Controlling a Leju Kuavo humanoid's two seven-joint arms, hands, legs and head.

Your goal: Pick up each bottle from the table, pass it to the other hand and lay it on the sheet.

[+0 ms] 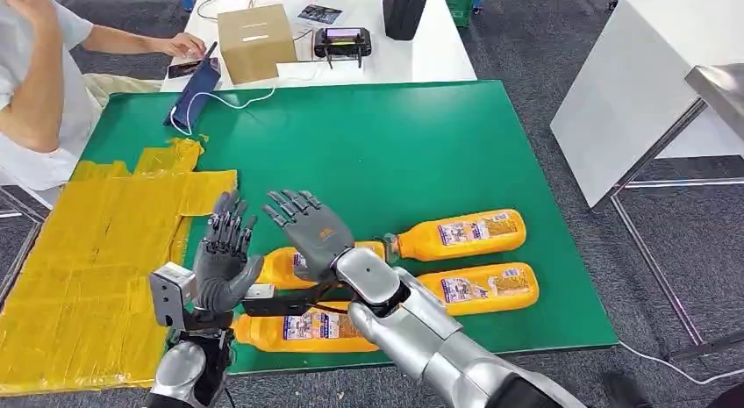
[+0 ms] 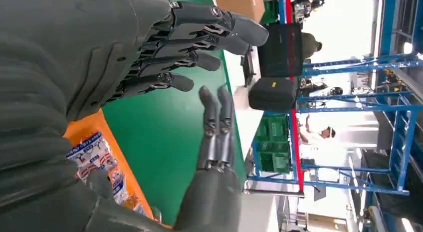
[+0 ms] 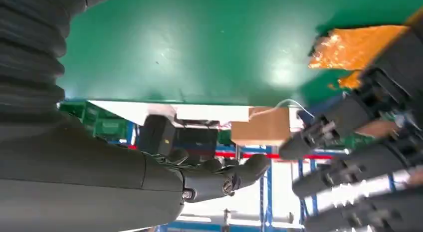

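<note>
Head view shows me the green worktop (image 1: 368,153), with the yellow sheet (image 1: 96,250) just left of my left robot hand (image 1: 224,259). Four orange bottles (image 1: 461,234) lie beneath and right of my right robot hand (image 1: 311,232). Both hands hover empty, fingers spread. I judge the bottles smooth, rigid and moderately heavy; I'd grip mid-body across the label.

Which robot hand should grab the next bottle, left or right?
Right, probably. The right robot hand hovers open over the bottles, which lie on the green mat's right part. The left robot hand, also open, sits nearer the yellow sheet, suiting it to receive and lay down.
</note>
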